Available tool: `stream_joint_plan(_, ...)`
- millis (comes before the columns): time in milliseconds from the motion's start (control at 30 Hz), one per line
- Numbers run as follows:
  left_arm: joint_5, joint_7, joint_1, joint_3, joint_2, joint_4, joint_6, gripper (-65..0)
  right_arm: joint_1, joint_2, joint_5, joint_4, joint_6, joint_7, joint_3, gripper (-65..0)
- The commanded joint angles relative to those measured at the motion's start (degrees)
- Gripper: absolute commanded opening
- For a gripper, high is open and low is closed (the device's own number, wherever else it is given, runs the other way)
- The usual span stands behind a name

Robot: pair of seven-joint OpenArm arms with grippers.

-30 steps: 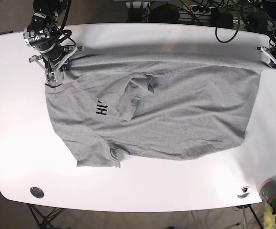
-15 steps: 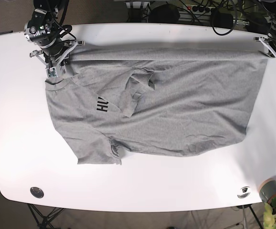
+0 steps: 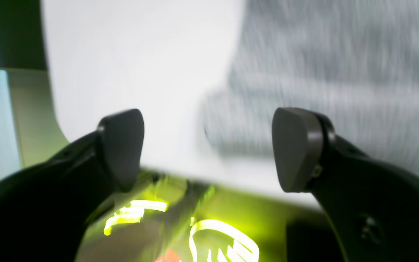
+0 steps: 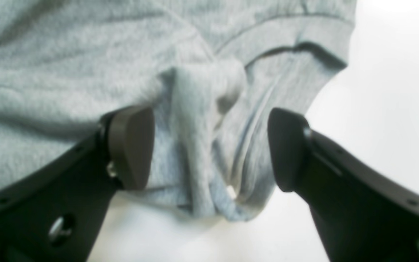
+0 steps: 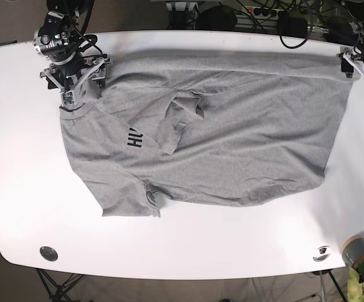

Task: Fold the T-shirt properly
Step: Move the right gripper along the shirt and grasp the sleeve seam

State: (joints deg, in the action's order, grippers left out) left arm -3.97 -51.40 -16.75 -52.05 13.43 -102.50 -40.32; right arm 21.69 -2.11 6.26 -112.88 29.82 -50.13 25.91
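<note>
The heather-grey T-shirt (image 5: 232,145) lies spread on the white table (image 5: 188,245), with black letters (image 5: 133,139) near its left part and a sleeve folded in at the middle (image 5: 182,116). My right gripper (image 5: 84,78) is open at the shirt's far left corner. In the right wrist view the right gripper (image 4: 209,145) straddles a bunched fold of the shirt (image 4: 198,109) without pinching it. My left gripper (image 5: 361,70) is open at the far right corner. In the blurred left wrist view the left gripper (image 3: 209,149) is empty, with the shirt's edge (image 3: 333,80) just beyond it.
A small plant pot (image 5: 358,251) stands off the table's front right corner. Two round fittings (image 5: 48,253) (image 5: 322,253) sit near the front edge. Cables and dark gear (image 5: 232,12) lie behind the table's far edge.
Both grippers have opened and let go of the shirt's far edge. That edge, held taut and raised before, now lies flat farther back on the table.
</note>
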Motion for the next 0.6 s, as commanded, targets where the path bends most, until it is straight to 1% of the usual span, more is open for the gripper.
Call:
stream_joint_plan(0,-0.7,1.2,1.8,-0.2,1.2,-1.1,0.3,-18.3,-2.5,0.5,0.2,-1.3,-0.42,0.9,0.2,-18.2)
stream_joint_plan(67,-0.9,1.2,2.9,-0.2,1.4,-1.2,0.3,-18.9,-4.2,0.7,0.2,-1.1,-0.42,0.9,0.2,-18.2)
stream_joint_plan(167,-0.9,1.2,5.5,1.0,2.3,-1.5,0.3,-18.7,-7.1,2.1,0.2,-1.0,-0.51,0.7,0.2,-18.2)
stream_joint_plan(267,-0.6,1.2,7.6,3.6,2.4,-1.5,0.3,-19.0,-10.6,2.4,0.2,0.1,-0.51,0.7,0.2,-18.2)
stream_joint_plan(333,-0.6,1.2,8.6,4.1,2.4,-1.5,0.3,-18.9,-12.7,2.5,0.2,1.3,-0.51,0.7,0.1,-18.2)
stream_joint_plan(467,-0.6,1.3,12.0,6.5,2.4,-1.2,0.3,-19.2,-17.8,5.2,0.1,6.2,-0.51,0.7,-0.3,-18.2)
stream_joint_plan(567,-0.6,1.3,13.6,7.9,2.4,-1.3,0.3,-19.2,-21.9,6.0,0.1,10.4,-0.51,0.7,-0.2,-18.2)
